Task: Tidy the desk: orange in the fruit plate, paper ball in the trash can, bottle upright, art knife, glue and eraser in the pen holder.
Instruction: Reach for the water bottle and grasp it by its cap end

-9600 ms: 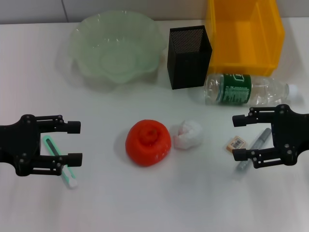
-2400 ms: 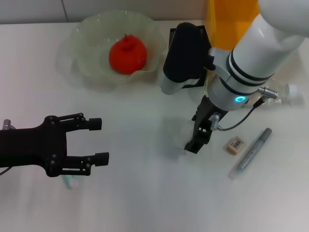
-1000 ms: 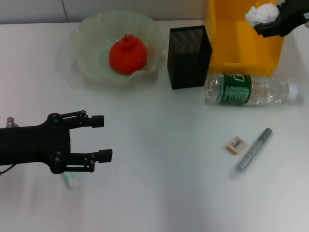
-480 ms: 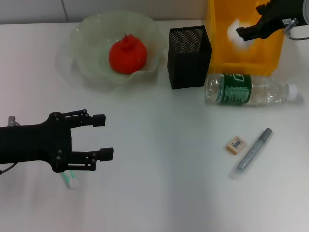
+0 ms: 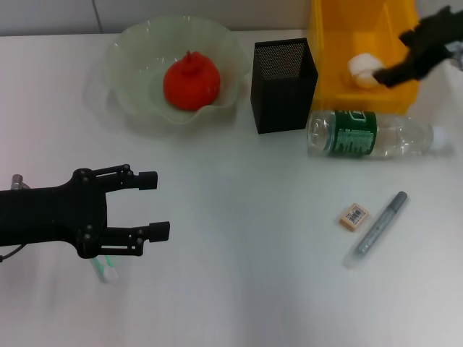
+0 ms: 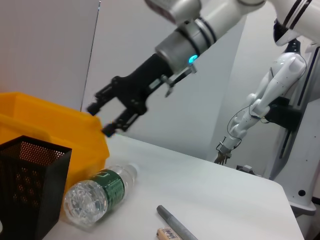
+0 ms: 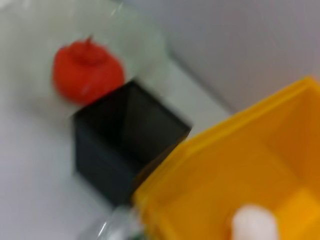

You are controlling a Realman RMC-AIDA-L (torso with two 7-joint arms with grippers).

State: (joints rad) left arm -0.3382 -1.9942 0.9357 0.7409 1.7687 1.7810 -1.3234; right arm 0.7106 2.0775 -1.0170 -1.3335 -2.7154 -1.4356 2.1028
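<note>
Clear plastic bottle [image 5: 372, 135] lying on table [image 5: 239, 289]: light, slick, crushable; grip mid-body at label | right end effector [image 5: 407, 56] released over yellow bin [image 5: 329, 43] | left end effector [image 5: 148, 204] spread, empty

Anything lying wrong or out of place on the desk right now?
Yes: the bottle lies on its side in front of the yellow bin, and the eraser and the grey pen-shaped tool lie loose on the desk.

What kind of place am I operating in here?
Probably a robotics lab set up as a mock desk: a plain white table holding a pen holder and a yellow bin, with another robot arm standing beyond it.
</note>
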